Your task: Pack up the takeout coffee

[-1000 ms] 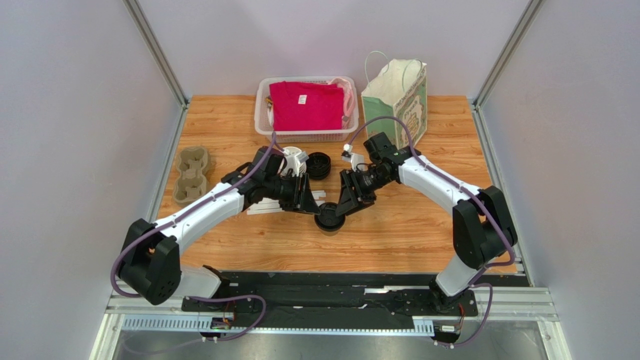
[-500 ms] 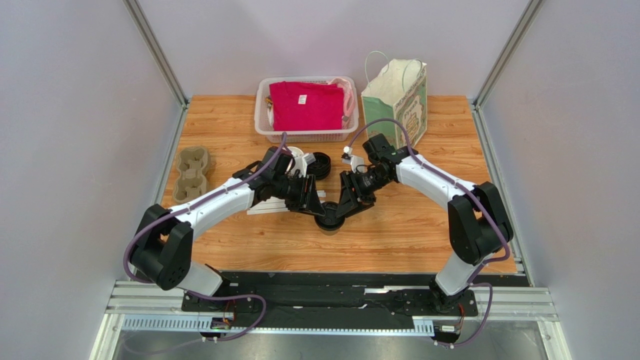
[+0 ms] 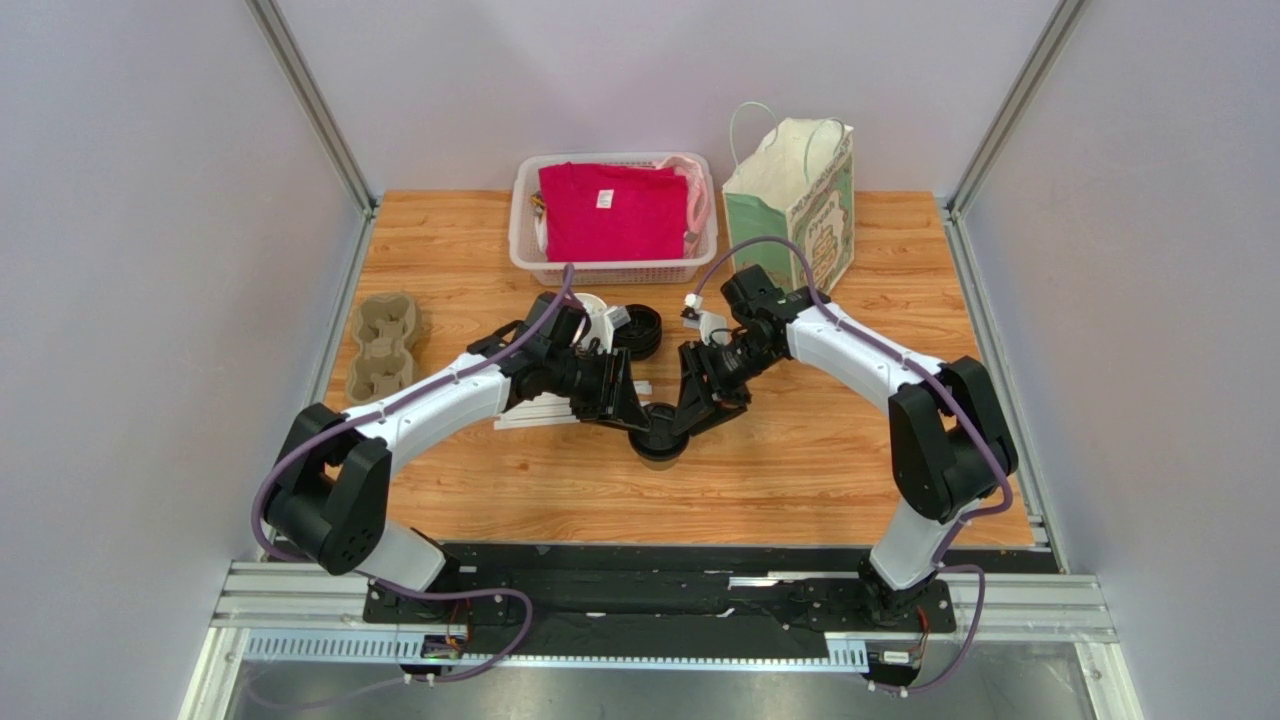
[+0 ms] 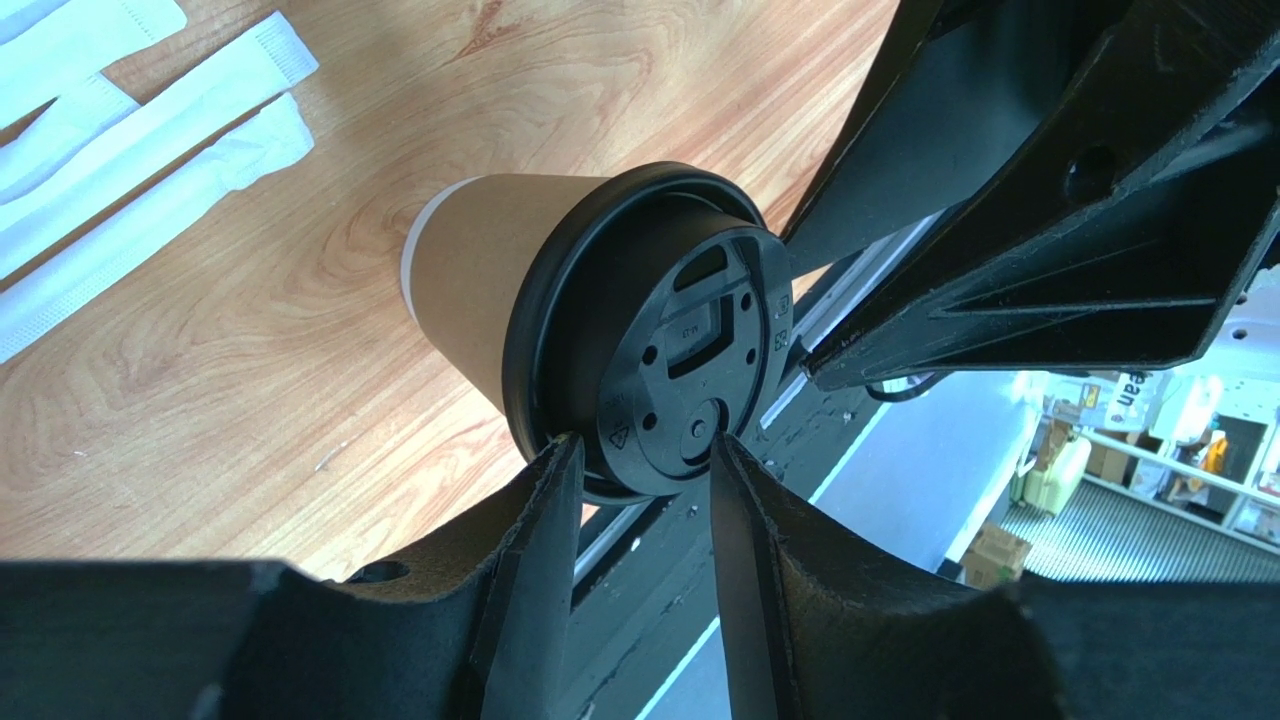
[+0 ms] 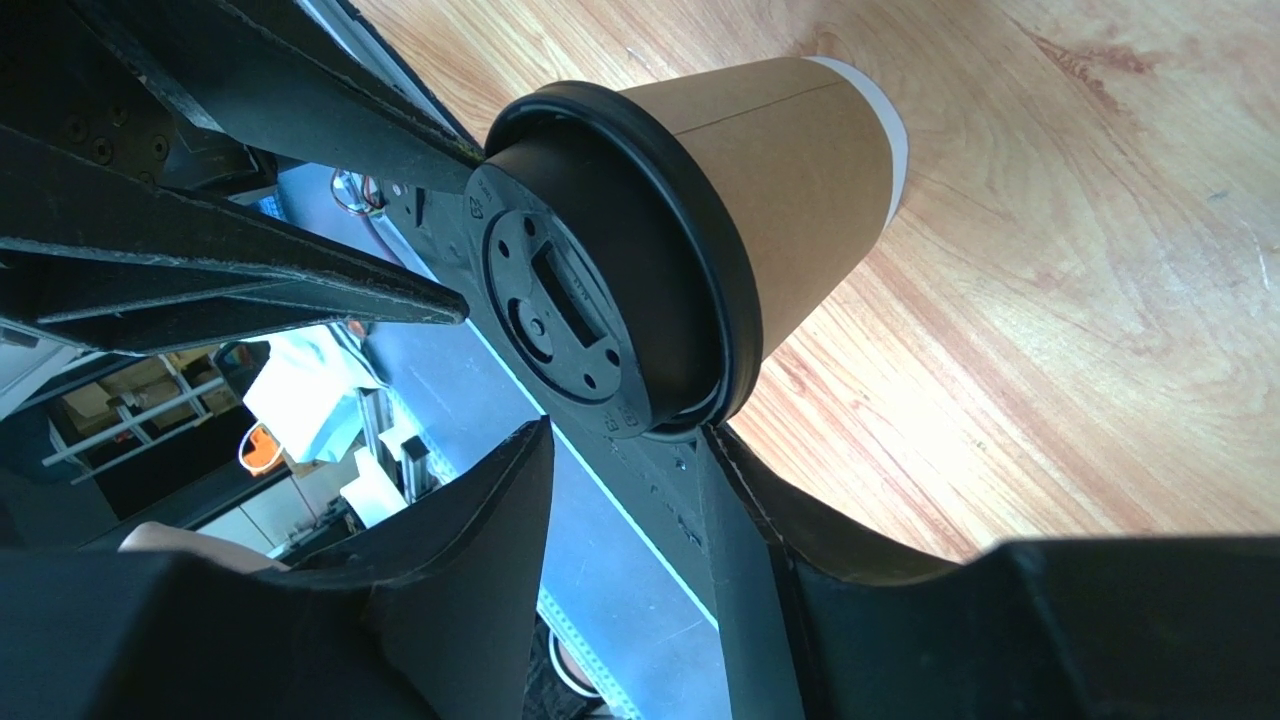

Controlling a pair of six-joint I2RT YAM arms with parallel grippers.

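Takeout coffee (image 3: 657, 438) stands upright at the middle of the counter (image 3: 842, 465) with its lid (image 5: 601, 300) on, and over the last second both arms have stayed over it. Left gripper (image 4: 643, 446) and right gripper (image 5: 624, 435), each half-open and clamping nothing, now set fingertips at opposite edges of the lid, probably pressing it home, though true contact is hard to judge. Bagging is yet to come.

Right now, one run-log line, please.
takeout coffee: upright, lid on | left gripper: open, at lid rim | right gripper: open, at lid rim
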